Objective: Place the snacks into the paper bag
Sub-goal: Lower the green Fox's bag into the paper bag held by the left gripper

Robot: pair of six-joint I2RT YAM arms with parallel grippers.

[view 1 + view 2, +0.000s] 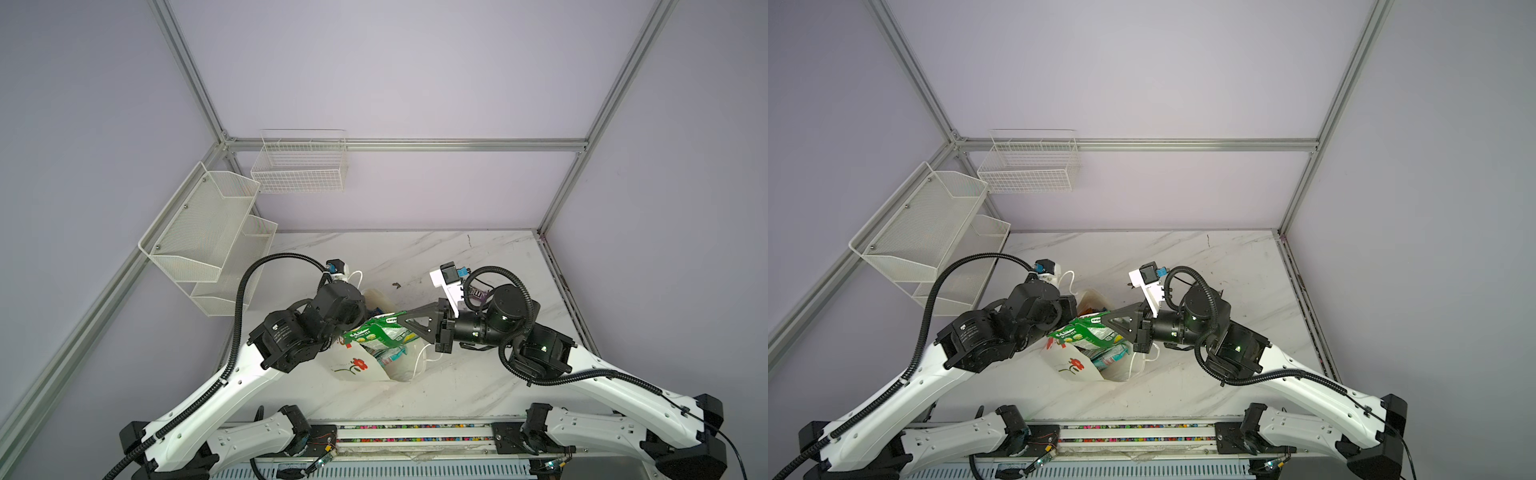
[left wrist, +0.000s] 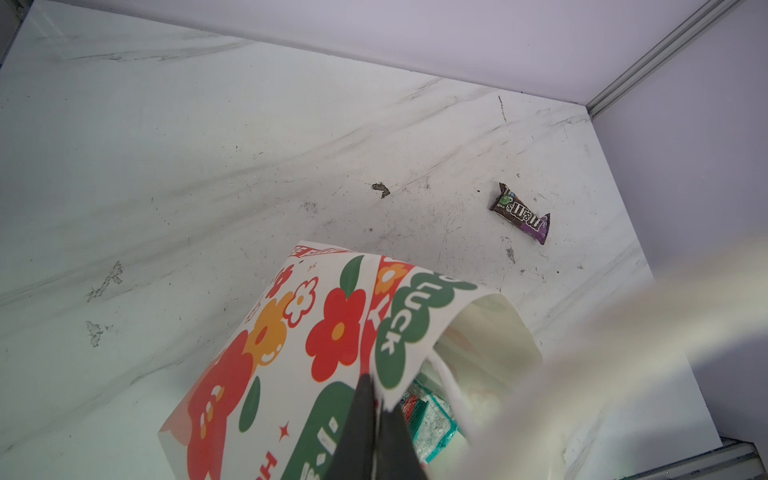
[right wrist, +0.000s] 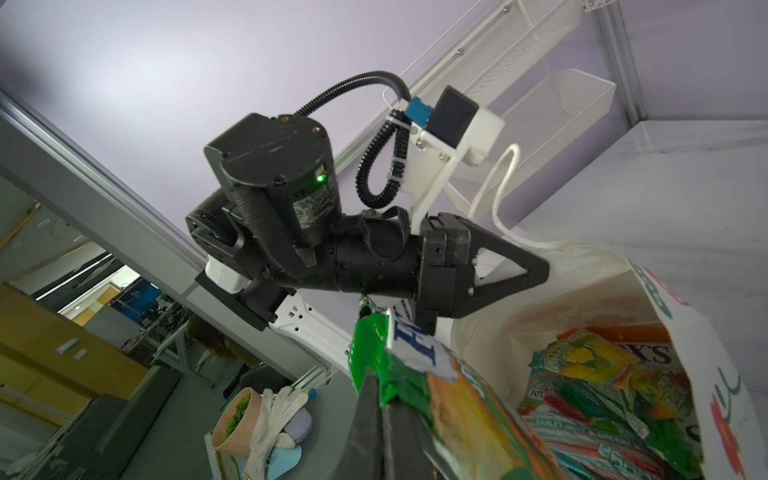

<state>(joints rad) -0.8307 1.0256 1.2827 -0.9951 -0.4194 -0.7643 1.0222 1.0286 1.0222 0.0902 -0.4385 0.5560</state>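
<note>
in a top view my right arm (image 1: 505,311) is hiding most of the m&m's packet (image 1: 478,296), at two o'clock from the paper bag (image 1: 343,370). the green-yellow packet (image 1: 380,332) is covering snacks (image 1: 390,355) beneath. the cord handle (image 2: 623,324) is showing as a blur in the left wrist view.

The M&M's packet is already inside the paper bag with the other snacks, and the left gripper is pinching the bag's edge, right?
Not quite. The M&M's packet is not in the paper bag; it lies out on the table, apart from the bag, as the left wrist view shows. The left gripper does pinch the bag's edge.
</note>
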